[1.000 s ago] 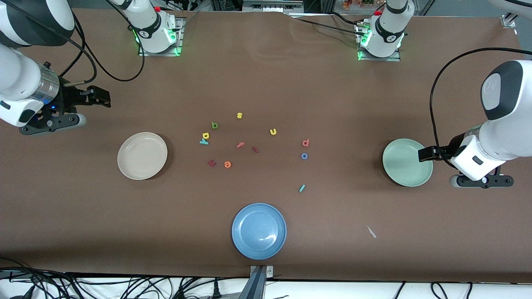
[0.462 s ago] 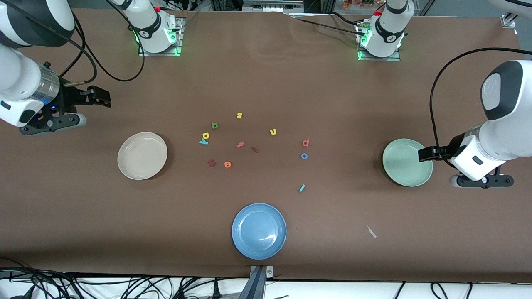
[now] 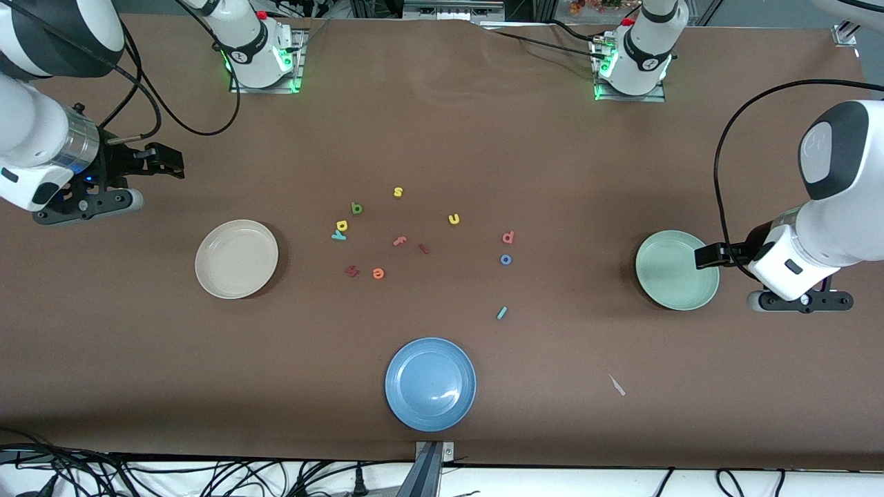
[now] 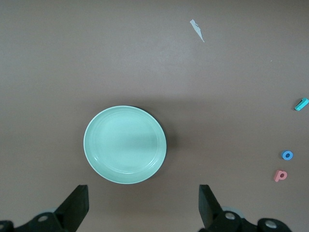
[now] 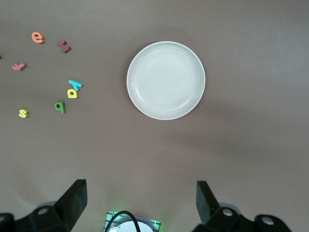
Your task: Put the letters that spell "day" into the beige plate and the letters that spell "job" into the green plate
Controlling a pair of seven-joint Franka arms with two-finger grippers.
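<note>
While both plates sit empty, we see left gripper (image 4: 141,205) open over green plate's (image 3: 673,297) edge; right gripper (image 5: 140,203) open, near beige plate (image 3: 214,283).

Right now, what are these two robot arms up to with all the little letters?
Nothing is being handled. Small coloured toy letters lie scattered mid-table among three empty round plates: cream-beige plate, mint-green plate and blue plate. The right gripper hovers near the beige plate, the left gripper over the green plate's edge, jaws open.
</note>
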